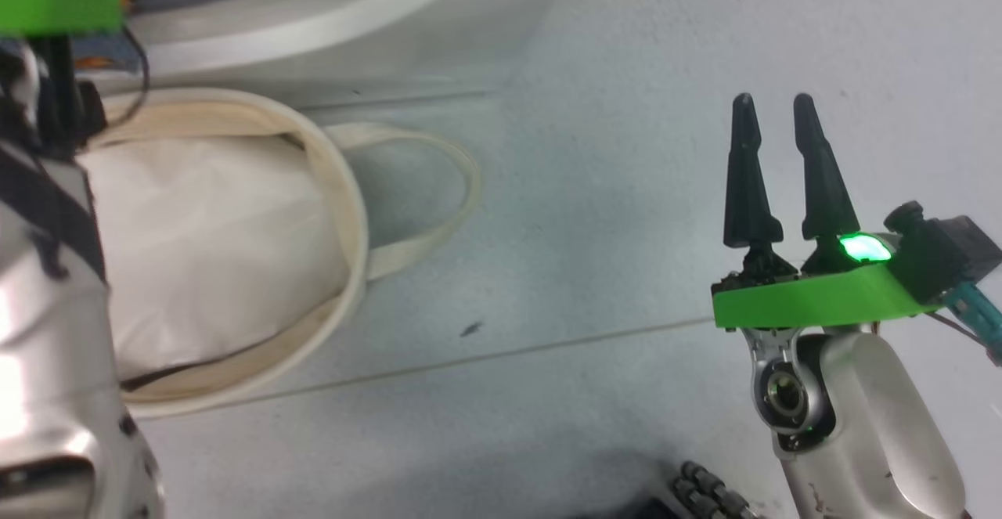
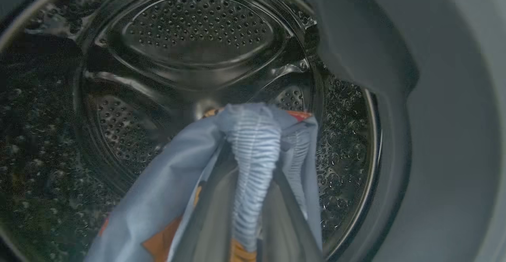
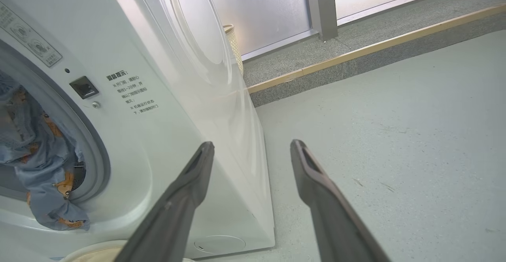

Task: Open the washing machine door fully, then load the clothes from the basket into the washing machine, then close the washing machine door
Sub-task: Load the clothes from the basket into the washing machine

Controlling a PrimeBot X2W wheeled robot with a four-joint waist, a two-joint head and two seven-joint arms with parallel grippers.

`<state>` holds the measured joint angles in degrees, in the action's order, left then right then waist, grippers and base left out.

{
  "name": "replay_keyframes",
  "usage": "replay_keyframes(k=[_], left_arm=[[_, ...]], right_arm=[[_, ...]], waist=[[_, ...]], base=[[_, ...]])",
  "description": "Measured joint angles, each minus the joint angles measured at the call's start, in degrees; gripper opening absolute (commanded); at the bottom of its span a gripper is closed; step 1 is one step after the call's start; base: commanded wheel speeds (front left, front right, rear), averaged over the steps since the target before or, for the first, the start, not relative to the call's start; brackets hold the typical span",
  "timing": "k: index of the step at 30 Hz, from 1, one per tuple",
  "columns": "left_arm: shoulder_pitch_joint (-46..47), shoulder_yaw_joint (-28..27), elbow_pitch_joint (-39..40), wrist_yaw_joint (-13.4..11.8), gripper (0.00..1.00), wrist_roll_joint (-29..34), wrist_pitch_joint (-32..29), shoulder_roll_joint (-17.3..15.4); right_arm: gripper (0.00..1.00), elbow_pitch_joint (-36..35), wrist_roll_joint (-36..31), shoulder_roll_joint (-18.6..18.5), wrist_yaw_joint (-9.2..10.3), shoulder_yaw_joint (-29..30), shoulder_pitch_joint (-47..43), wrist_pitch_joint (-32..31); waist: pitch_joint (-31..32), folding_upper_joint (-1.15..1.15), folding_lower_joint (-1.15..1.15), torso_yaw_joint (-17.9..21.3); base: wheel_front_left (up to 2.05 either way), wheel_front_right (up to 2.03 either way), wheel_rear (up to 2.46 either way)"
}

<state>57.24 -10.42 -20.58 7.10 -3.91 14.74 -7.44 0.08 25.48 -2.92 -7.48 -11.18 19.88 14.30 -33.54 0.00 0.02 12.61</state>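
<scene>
Blue-grey cloth with orange print, the clothes [image 2: 158, 206], sits clenched in the left tool [image 2: 255, 135] inside the big white washing machine's [image 3: 166, 143] steel drum [image 2: 193, 32]. Black Chinese lettering [image 3: 132, 94] on its front is too small to read. Over open pale grey floor [image 1: 610, 190] the right tool [image 1: 775, 112] gapes released, apart from the round cream canvas basket [image 1: 348, 214].

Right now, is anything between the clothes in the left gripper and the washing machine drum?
Nothing visible. The left gripper holds the clothes inside the mouth, with the drum open ahead. A tail of cloth hangs over the mouth's lower rim.
</scene>
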Motion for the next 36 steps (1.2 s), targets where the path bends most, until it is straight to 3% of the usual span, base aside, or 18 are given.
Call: replay_keyframes(k=[3,7,8,14,20,36], left_arm=[[7.78,-0.29,-8.21,-0.14,0.0,1.58,0.0,-1.38],[14.02,-1.71,-13.54,-2.38,0.03,2.4,0.0,-3.61],[15.35,-1.77,-14.18,-2.65,0.98,2.72,0.0,-4.15],[19.45,-1.31,-15.56,-3.57,1.0,3.3,0.0,-4.85],[18.22,-0.68,-15.66,-3.5,1.0,3.23,0.0,-4.28],[-2.57,1.13,-13.0,-1.19,1.0,1.71,0.0,1.77]], right_arm=[[1.0,-0.37,0.42,0.0,0.0,-0.71,1.14,0.0],[1.0,-1.03,0.98,0.0,0.0,-0.97,1.73,0.0],[1.0,-1.08,1.31,0.0,0.0,-0.97,2.0,0.0],[1.0,-1.22,1.44,0.01,0.0,-0.97,2.97,0.0],[1.0,-1.16,1.25,0.02,0.0,-1.05,3.91,0.0],[1.0,1.94,-0.71,0.01,0.0,-0.54,1.71,0.0]], waist=[[-3.57,0.0,0.0,2.34],[-6.61,0.0,-0.01,4.29],[-7.31,0.0,-0.01,4.63],[-10.33,0.0,0.0,5.26],[-9.13,0.0,-0.02,3.79],[3.14,0.0,-0.03,-0.57]], base=[[0.0,0.0,0.0],[0.0,0.0,0.0],[0.0,0.0,0.0],[0.0,0.0,0.0],[0.0,0.0,0.0],[0.0,0.0,0.0]])
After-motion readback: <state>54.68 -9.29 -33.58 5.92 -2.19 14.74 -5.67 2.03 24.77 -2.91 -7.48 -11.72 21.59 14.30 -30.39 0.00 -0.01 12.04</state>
